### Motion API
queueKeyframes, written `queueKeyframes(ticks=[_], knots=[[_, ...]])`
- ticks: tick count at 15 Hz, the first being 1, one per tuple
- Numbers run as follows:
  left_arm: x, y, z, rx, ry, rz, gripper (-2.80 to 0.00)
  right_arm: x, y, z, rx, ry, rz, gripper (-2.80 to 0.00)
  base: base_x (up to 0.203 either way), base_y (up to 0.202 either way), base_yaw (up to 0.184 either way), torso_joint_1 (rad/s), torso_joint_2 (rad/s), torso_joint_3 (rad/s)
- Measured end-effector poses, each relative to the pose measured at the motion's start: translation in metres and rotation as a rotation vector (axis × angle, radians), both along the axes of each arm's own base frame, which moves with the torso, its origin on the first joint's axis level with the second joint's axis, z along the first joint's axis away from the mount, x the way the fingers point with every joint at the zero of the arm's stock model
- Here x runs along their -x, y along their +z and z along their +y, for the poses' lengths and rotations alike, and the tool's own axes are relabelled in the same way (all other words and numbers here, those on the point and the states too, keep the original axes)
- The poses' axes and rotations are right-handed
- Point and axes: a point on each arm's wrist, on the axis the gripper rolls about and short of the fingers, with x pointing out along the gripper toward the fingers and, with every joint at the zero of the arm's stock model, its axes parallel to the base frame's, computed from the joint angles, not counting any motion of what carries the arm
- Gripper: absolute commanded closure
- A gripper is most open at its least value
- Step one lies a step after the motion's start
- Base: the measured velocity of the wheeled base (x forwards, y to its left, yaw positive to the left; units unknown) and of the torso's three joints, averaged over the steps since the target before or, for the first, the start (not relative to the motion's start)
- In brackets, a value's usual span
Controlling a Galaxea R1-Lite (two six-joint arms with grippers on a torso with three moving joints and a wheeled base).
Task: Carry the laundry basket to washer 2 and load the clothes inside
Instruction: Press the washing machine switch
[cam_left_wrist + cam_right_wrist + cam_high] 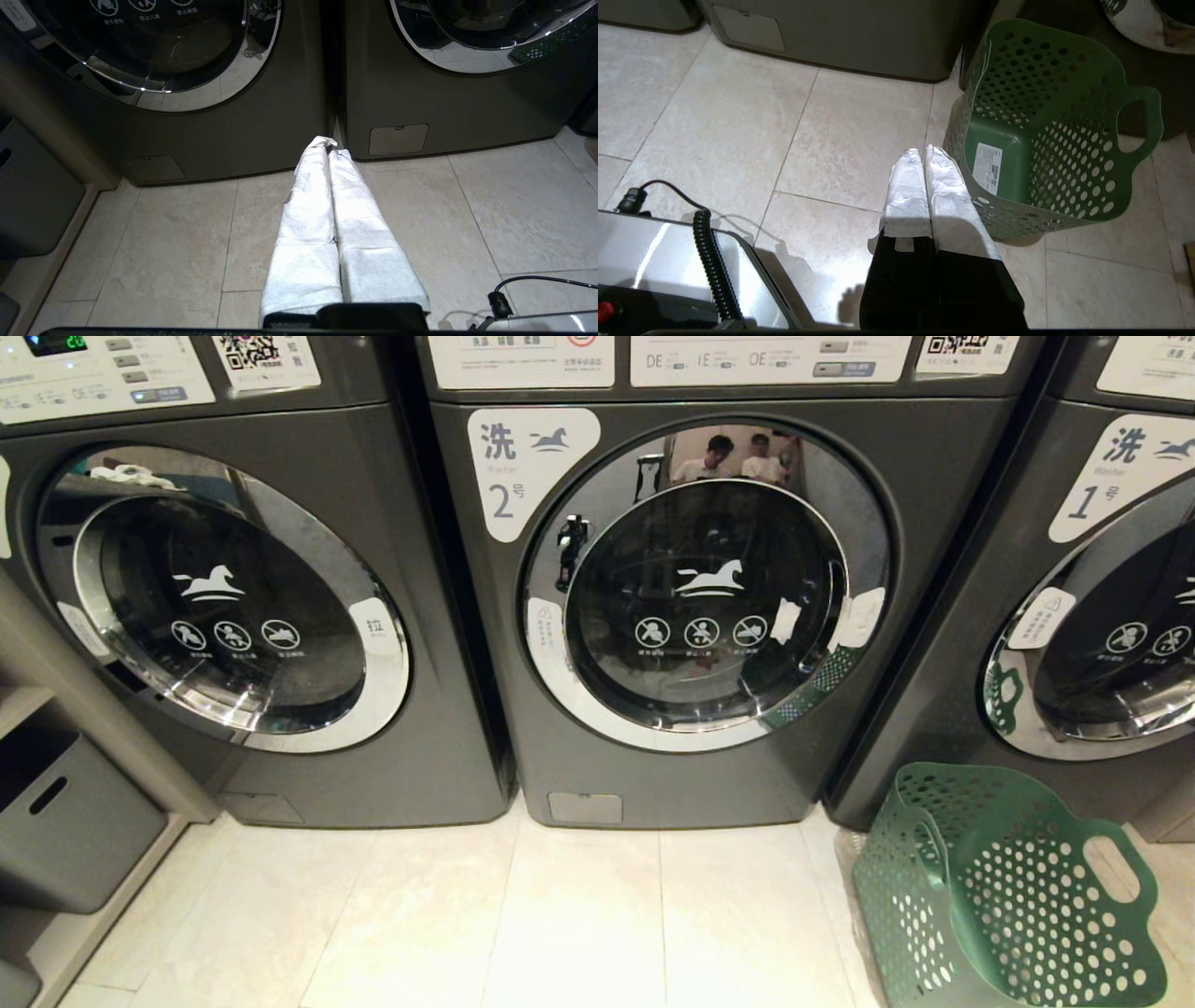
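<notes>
Three washers in a row, one empty green basket on the tiled floor in front.

Three dark grey front-loaders stand side by side, all round chrome-rimmed doors closed: washer 2 [695, 607] in the middle, the machine labelled 1 [1102, 616] to its right, and a third machine [233, 607] to its left. One laundry basket [1004, 896] sits on the pale floor tiles [579, 924] near the foot of the machine labelled 1, its inside bare apart from a white sticker [988, 168]; no clothes show anywhere. The left gripper [329, 148] hangs over the tiles before the seam between washer 2 and the third machine, its two white-wrapped fingers pressed together on nothing. The right gripper [923, 156] hangs just beside the basket's wall, fingers likewise together and empty. Grey storage bins [65, 821] sit at far left.
</notes>
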Motion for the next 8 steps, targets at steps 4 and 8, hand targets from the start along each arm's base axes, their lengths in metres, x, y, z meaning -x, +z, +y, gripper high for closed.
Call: queueKeyframes(ticks=[4, 8], knots=[[0.0, 0.0, 0.0, 0.003, -0.001, -0.005, 0.0, 0.014, -0.002, -0.001, -0.075, -0.051, -0.171, 0.0, 0.0, 0.0, 0.0, 0.0, 0.0, 0.0], [0.0, -0.001, 0.0, 0.016, -0.001, 0.0, 0.0, 0.018, -0.004, -0.001, -0.067, -0.064, -0.22, 0.0, 0.0, 0.0, 0.0, 0.0, 0.0, 0.0]])
